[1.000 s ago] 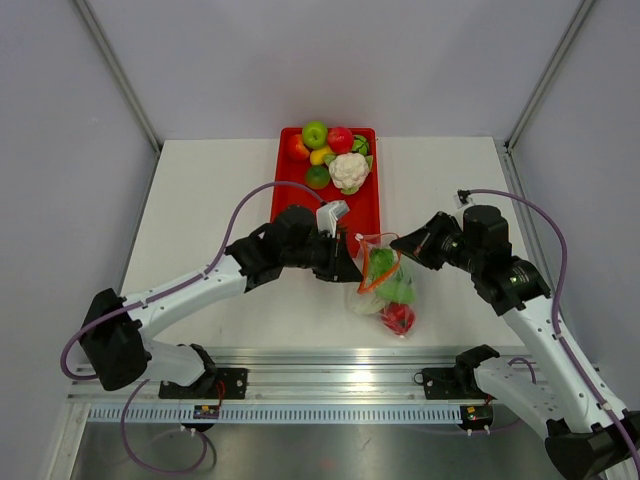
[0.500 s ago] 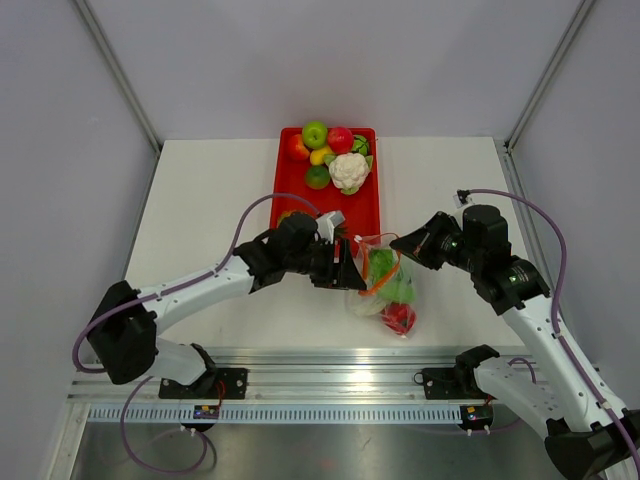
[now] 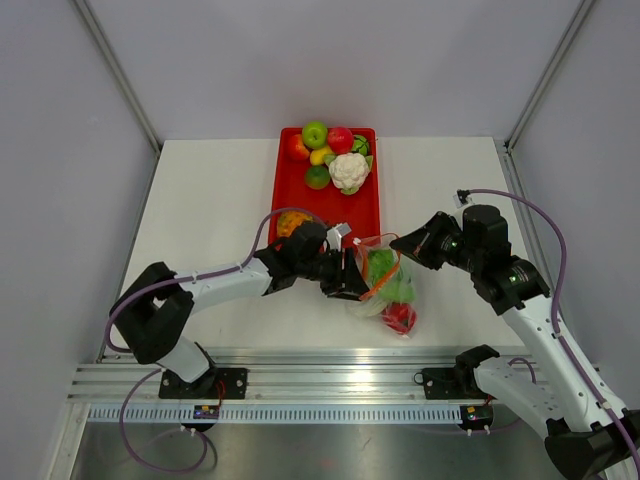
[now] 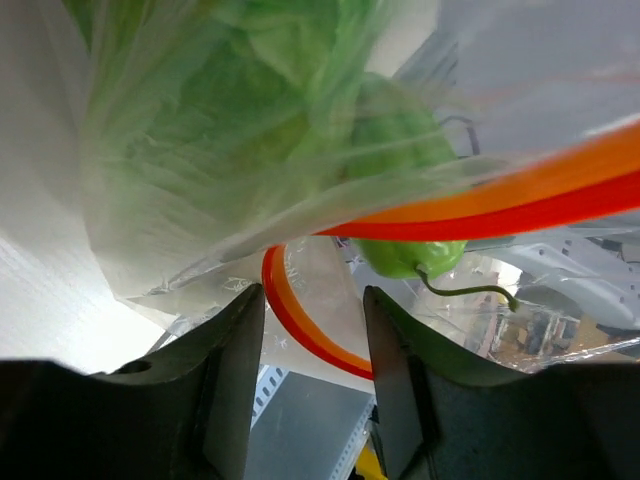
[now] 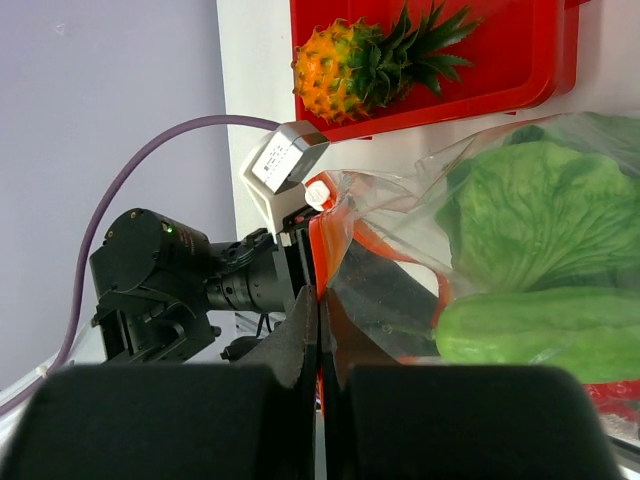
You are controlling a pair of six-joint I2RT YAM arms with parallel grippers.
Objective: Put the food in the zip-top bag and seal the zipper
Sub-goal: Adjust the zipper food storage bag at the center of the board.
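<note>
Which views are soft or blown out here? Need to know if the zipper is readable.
Left wrist: too close, so the lettuce and bag are blurred, the table glares white, and the zipper is soft but readable. Right wrist: sharp on the pineapple, with the right gripper in dark shadow. Top external: even light, no glare, bag small.

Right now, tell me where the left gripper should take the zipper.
Grip the zipper at its orange loop between the left fingers, coming from the left side of the bag. The right gripper pinches the strip too, so the loop stands open.
</note>
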